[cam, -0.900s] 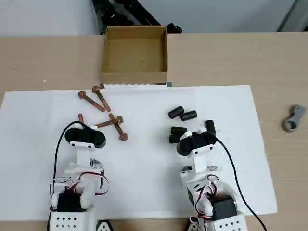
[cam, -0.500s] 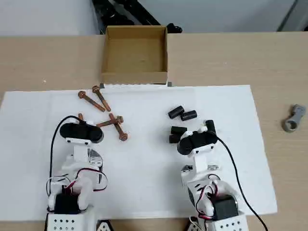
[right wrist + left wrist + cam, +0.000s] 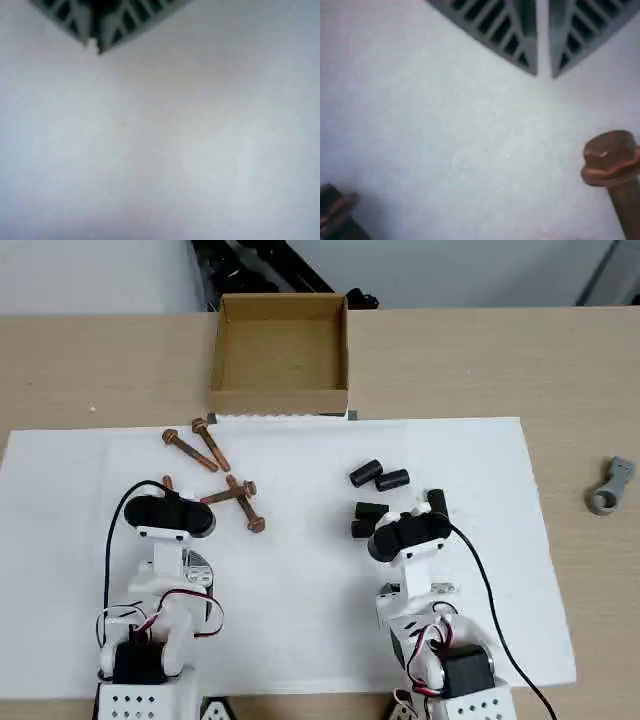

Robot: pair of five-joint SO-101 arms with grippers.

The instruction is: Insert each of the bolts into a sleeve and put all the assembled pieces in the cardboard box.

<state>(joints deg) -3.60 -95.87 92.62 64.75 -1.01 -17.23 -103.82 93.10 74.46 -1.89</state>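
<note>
Several rusty bolts lie scattered on the white sheet's left half. Several black sleeves lie on its right half, and one sleeve rests just beside the right arm. The left arm hangs over the sheet close to the bolts. My left gripper is shut and empty, pointing down at bare sheet; a bolt head lies near it, and another bolt farther off. My right gripper is shut over blank sheet, holding nothing.
The open cardboard box stands empty at the sheet's far edge, behind the bolts. A grey metal part lies on the wooden table far right. The white sheet is bare between the two arms.
The left arm has swung a little to the left, away from the crossed bolts. The right arm has stayed in about the same place. No bolt or sleeve has moved.
</note>
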